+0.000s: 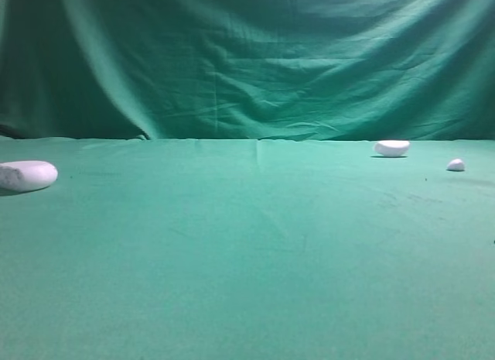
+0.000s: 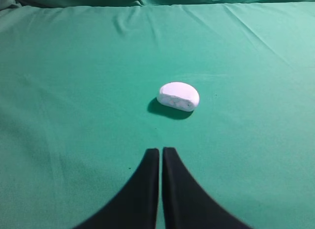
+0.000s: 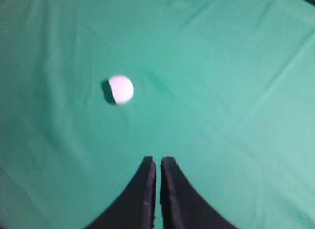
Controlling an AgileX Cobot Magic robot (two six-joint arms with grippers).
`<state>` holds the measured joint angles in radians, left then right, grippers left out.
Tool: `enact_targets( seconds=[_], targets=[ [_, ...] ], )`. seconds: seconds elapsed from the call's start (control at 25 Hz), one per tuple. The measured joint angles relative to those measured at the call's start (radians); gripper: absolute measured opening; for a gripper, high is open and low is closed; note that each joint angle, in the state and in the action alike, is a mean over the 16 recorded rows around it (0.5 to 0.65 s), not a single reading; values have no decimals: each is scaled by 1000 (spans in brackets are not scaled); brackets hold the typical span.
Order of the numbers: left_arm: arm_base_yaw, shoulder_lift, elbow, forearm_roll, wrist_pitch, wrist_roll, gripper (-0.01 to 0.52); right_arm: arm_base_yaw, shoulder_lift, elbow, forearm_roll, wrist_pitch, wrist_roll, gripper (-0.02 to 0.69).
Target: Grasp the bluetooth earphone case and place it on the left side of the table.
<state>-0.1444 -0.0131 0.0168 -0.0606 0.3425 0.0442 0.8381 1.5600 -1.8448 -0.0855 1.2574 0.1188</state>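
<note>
Two tools pinched closed, empty | bluetooth earphone case (image 1: 26, 175) far left | table (image 1: 247, 282) green

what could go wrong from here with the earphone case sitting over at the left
1. The bluetooth earphone case lies at the very left border of the high view, so its distance from the table edge can't be judged; a nudge might send it off.
2. The left pincer is shut and points toward the case, so moving forward could push it.
3. Two similar white pieces, a bowl-like piece and a small pebble, could be mistaken for it.
</note>
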Motion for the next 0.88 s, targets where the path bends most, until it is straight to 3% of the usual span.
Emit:
enact_targets(
  seconds=[0.36,0.88],
  targets=[
    [0,0,0,0,0,0,0,0,-290,337,-34,-11,49,0],
    [0,0,0,0,0,0,0,-8,-562,612,-2,-36,-87,0]
  ],
)
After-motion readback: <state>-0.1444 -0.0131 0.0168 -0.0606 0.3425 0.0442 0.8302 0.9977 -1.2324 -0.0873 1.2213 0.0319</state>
